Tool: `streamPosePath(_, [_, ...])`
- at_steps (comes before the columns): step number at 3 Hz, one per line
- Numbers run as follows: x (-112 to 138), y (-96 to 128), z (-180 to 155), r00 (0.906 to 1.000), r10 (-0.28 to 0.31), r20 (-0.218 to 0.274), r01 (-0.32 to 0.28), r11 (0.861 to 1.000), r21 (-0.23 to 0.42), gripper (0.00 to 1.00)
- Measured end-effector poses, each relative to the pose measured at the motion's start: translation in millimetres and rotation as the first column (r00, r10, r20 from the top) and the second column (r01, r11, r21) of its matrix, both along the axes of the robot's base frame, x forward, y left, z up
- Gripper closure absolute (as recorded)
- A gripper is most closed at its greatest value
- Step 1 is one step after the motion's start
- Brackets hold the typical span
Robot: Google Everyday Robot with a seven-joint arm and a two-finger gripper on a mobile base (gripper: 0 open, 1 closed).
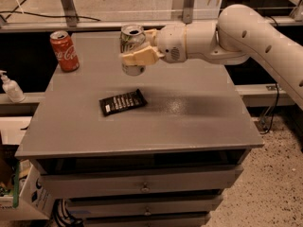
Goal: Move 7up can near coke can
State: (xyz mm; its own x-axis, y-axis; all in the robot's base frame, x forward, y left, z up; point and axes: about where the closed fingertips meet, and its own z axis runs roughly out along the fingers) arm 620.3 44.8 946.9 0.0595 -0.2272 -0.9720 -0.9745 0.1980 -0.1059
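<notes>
Carriage leftward is the step in hand. The gripper (pixel 141 48), over the far middle of the table (pixel 189 122), pinches the 7up can (pixel 132 37) about its body, one jaw on the near side and one on the far side. The can stands upright and appears to be clear of the surface. The coke can (pixel 64 51) stands upright near the far left corner, well apart from it.

To do this well, I would keep the can level, travel left along the far edge, and lower it just beside the red can without nudging it. I would release only once the base sits flat. The black packet (pixel 122 102) lies nearer and out of that path.

The grey tabletop sits over drawers (pixel 142 183). A pump bottle (pixel 10 86) stands on a lower ledge at left. Speckled floor (pixel 274 183) shows at right, and metal framing runs behind.
</notes>
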Motion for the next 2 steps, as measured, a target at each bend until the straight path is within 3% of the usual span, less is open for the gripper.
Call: streamPosePath(2, [3, 70, -30, 0.9986, 0.047, -0.025, -0.046, 0.998, 0.030, 1.00])
